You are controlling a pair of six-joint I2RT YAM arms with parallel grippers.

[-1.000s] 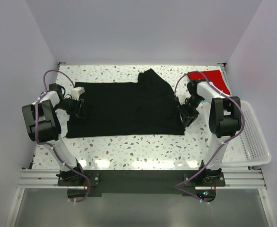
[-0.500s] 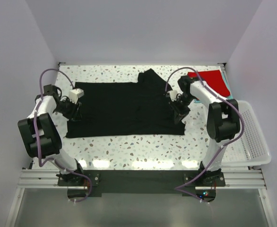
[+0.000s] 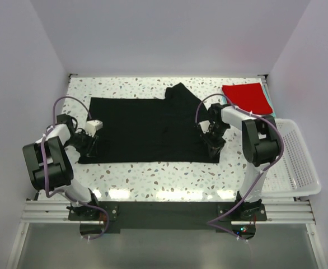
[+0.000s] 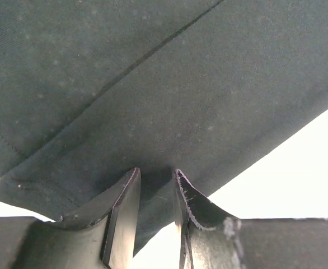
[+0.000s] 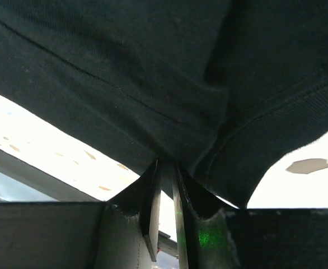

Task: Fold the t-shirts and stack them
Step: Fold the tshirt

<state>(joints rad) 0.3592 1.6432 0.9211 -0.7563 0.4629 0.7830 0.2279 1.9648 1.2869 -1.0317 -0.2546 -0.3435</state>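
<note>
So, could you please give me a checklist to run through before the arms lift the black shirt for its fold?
1. Right gripper pinching the black t-shirt: ok, cloth bunches into its closed jaws.
2. Left gripper gripping the shirt's near left edge: cannot tell, a gap shows between its jaws.
3. Shirt lying smooth: not ok, creases and an overlapping flap on its right half.
4. Folded red t-shirt apart from both arms: ok.
5. Bare table in front of the shirt: ok.
</note>
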